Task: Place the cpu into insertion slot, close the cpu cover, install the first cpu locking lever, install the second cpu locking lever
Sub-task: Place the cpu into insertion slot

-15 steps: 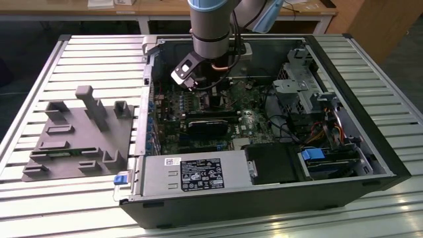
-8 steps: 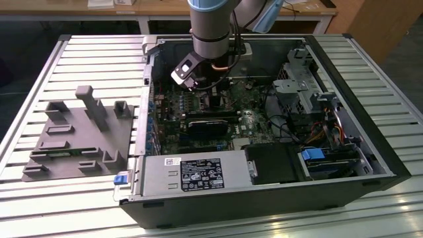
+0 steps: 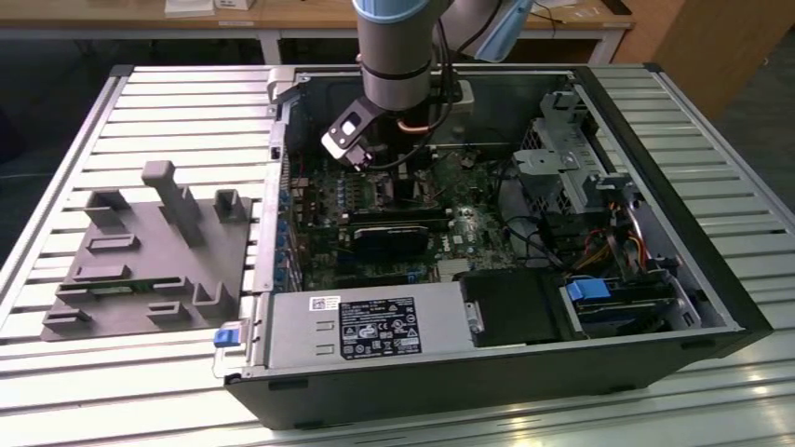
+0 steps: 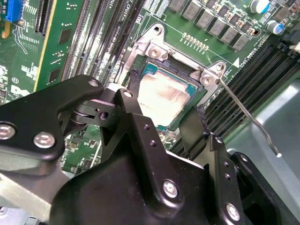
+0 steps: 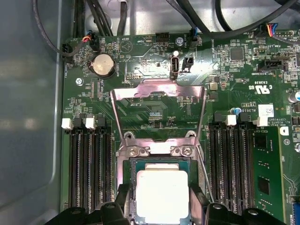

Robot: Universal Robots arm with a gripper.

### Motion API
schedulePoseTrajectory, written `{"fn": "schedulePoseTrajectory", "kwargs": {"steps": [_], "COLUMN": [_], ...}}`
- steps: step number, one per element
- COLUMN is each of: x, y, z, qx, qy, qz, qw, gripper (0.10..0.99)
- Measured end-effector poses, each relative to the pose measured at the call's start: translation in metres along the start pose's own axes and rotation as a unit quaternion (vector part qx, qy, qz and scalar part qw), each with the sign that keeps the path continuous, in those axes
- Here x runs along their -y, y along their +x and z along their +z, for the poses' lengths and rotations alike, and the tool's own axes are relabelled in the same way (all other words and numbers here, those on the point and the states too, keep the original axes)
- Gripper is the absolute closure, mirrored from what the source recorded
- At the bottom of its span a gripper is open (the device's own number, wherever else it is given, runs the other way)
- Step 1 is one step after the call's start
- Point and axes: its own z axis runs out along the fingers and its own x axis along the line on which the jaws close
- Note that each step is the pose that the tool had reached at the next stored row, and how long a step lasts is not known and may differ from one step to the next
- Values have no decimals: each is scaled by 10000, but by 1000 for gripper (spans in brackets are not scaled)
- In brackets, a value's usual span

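Note:
The cpu [image 5: 161,194], a pale silvery square, lies flat in the insertion slot [image 5: 123,172] on the green motherboard. In both wrist views my gripper [image 5: 161,199] straddles it, the black fingers [image 5: 123,199] open wide around it. The second wrist view shows the cpu [image 4: 164,96] between the fingers [image 4: 193,124], inside the slot's silver rim [image 4: 151,47]. The cpu cover [image 5: 158,89], a silver frame with a square window, stands swung up behind the slot. A thin wire locking lever [image 4: 243,110] sticks out free beside the slot. In the exterior view the gripper [image 3: 387,177] is down inside the open computer case.
Long black memory slots [image 5: 89,164] run on both sides of the socket. A black card [image 3: 395,237], the power supply [image 3: 372,321], a drive cage [image 3: 572,163] and cables [image 3: 546,242] crowd the case. A grey fixture [image 3: 149,251] lies on the slatted table at the exterior view's left.

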Motion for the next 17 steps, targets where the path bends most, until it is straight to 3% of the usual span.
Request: {"fn": "schedulePoseTrajectory", "kwargs": {"steps": [14,17], "x": [-34,-36], "y": [1,2], "z": [-7,-7], "qx": [0,-29], "qy": [0,1], "qz": [0,2], "qw": [10000,10000], "gripper": [475,475]}}
